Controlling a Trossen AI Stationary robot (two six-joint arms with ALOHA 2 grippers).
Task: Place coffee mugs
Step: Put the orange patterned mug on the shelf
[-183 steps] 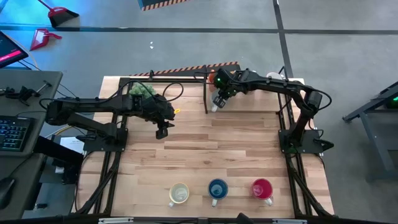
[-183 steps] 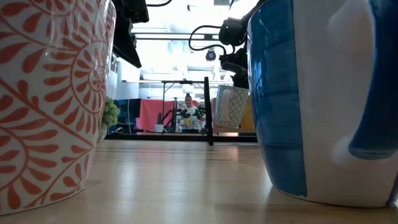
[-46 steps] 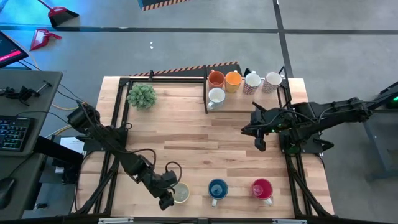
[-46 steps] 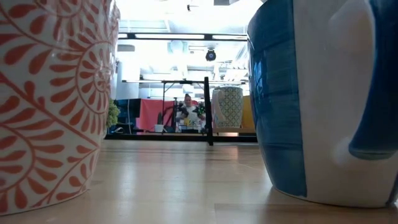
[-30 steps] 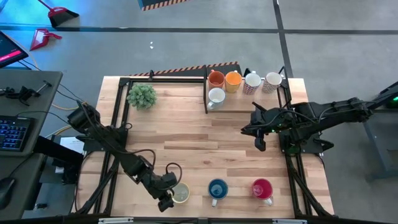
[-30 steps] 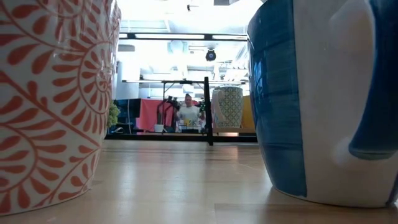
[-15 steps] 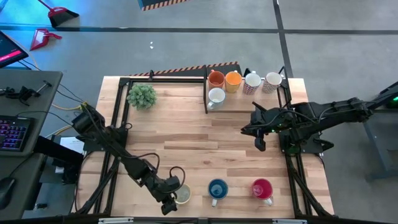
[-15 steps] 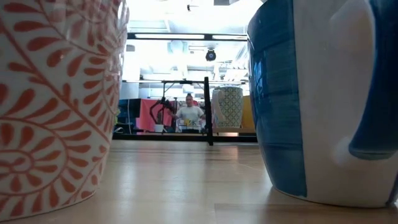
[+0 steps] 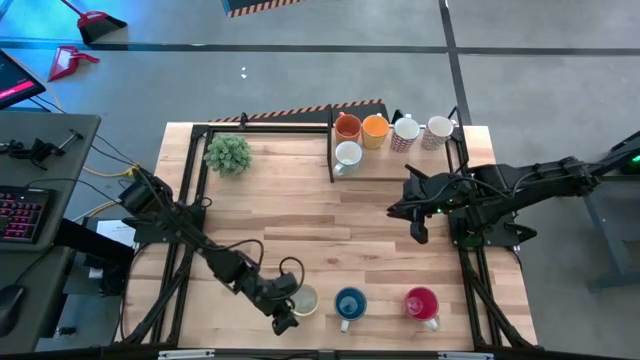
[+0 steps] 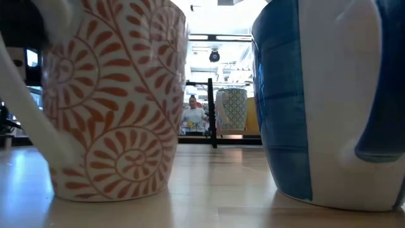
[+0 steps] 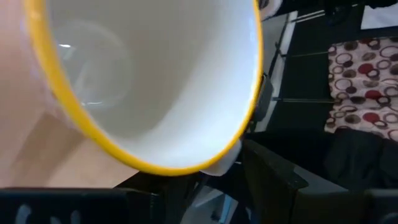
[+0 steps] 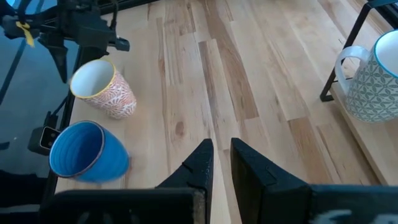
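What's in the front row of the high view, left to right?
Left gripper at the patterned mug → blue mug → red-pink mug.

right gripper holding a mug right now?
No. In the high view the right gripper hangs over bare wood of the table, with no mug between its fingers.

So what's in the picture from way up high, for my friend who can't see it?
The left gripper is at the patterned mug, first in a front row with a blue mug and a red-pink mug. Five more mugs and a plant sit at the back of the wooden table; the right gripper hovers mid-right.
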